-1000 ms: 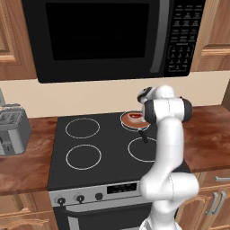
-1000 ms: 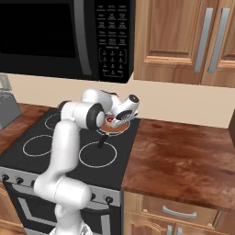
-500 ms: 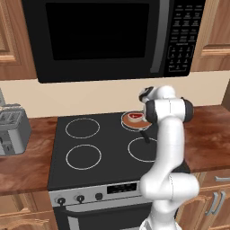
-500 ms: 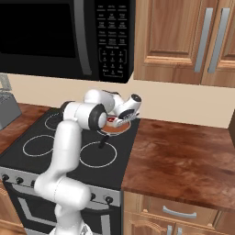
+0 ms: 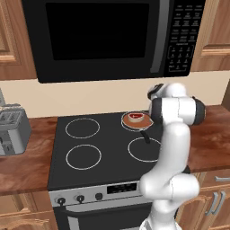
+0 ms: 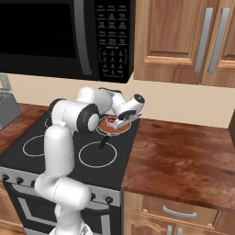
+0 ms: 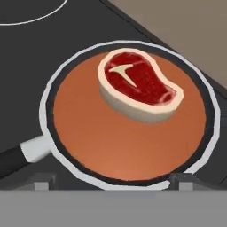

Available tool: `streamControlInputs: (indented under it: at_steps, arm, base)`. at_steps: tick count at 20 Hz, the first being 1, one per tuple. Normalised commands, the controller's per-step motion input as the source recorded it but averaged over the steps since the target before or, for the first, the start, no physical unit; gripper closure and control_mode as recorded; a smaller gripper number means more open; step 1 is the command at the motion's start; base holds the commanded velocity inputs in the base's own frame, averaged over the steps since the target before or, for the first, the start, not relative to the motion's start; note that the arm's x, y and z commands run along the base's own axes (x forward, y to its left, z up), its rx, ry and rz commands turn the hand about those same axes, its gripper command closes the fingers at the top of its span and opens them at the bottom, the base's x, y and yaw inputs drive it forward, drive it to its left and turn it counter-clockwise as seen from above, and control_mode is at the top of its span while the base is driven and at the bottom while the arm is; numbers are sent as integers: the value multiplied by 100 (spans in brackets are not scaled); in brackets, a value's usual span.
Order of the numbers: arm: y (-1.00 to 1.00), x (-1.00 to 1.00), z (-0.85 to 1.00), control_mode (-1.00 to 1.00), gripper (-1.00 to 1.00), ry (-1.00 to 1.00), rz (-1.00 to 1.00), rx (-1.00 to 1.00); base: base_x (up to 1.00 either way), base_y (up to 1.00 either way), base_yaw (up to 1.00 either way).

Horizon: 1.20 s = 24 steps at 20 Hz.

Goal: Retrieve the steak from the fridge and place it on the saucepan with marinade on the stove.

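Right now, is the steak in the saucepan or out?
In. The steak lies on the marinade inside the saucepan rim; nothing grips it.

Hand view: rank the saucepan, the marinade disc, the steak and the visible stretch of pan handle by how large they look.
1. saucepan, rim to rim
2. marinade, nearly filling it
3. steak, lying in the marinade
4. handle, cut off by the frame edge, so its full length can't be judged

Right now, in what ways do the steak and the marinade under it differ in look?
The steak is a thick, lobed slab, dark red with a pale beige rim; the marinade is a flat, smooth, reddish-brown round disc. The steak covers a small part near one side; the marinade fills the saucepan. Both sit inside the saucepan.
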Motion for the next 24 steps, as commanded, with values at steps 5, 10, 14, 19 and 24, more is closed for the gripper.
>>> streamControlInputs:
  at_steps: [5, 10, 14, 19, 24]
  arm:
    - [0, -86, 49, -100, -100, -32, 0, 0]
    - [-2, -100, 64, -100, -100, -52, 0, 0]
    - [-22, -100, 78, -100, -100, -68, 0, 2]
    - [-43, -100, 99, -100, -100, -66, 0, 5]
    - [-77, -100, 100, -100, -100, -47, 0, 5]
  base:
    - [0, 0, 0]
    - [0, 0, 0]
    - [0, 0, 0]
    - [0, 0, 0]
    - [0, 0, 0]
